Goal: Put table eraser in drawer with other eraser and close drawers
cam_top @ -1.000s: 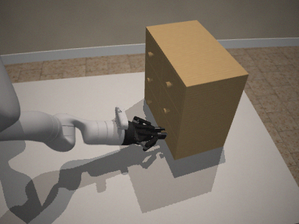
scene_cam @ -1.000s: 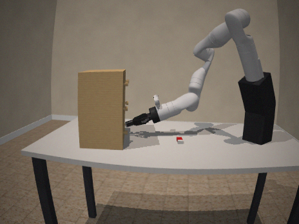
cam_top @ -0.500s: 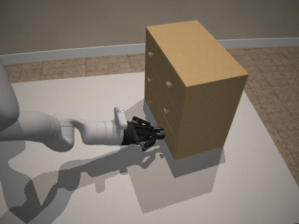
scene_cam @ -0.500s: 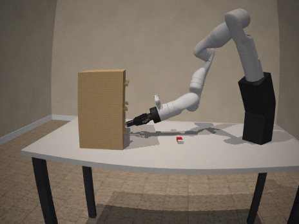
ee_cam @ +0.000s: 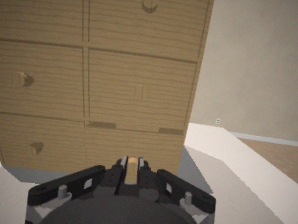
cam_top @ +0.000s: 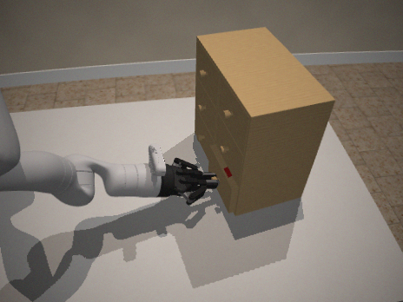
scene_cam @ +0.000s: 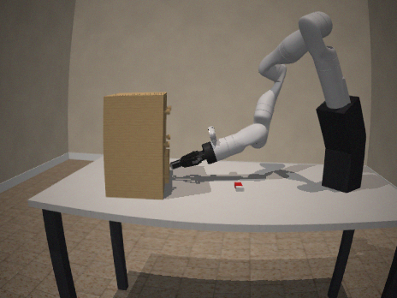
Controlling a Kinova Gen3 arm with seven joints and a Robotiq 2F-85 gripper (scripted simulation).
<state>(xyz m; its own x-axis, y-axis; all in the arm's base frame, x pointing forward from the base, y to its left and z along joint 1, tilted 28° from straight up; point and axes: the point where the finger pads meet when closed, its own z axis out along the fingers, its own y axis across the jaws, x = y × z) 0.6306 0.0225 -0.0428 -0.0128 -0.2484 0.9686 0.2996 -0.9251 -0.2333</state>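
Note:
The wooden chest (cam_top: 260, 117) stands on the white table, with several knobbed drawers in its front. My gripper (cam_top: 213, 179) is low at the chest's front, shut on the knob (ee_cam: 132, 170) of the bottom right drawer (cam_top: 226, 187). That drawer stands a little way out. A small red thing (cam_top: 227, 172) shows inside it. The loose eraser (scene_cam: 239, 186), red and white, lies on the table between the chest (scene_cam: 134, 151) and the robot's base, well behind my gripper (scene_cam: 173, 163). The other drawers (ee_cam: 140, 90) look pushed in.
The robot's black base (scene_cam: 342, 146) stands at the far end of the table. My forearm (cam_top: 126, 178) reaches low over the table toward the chest. The table edge runs close behind the chest.

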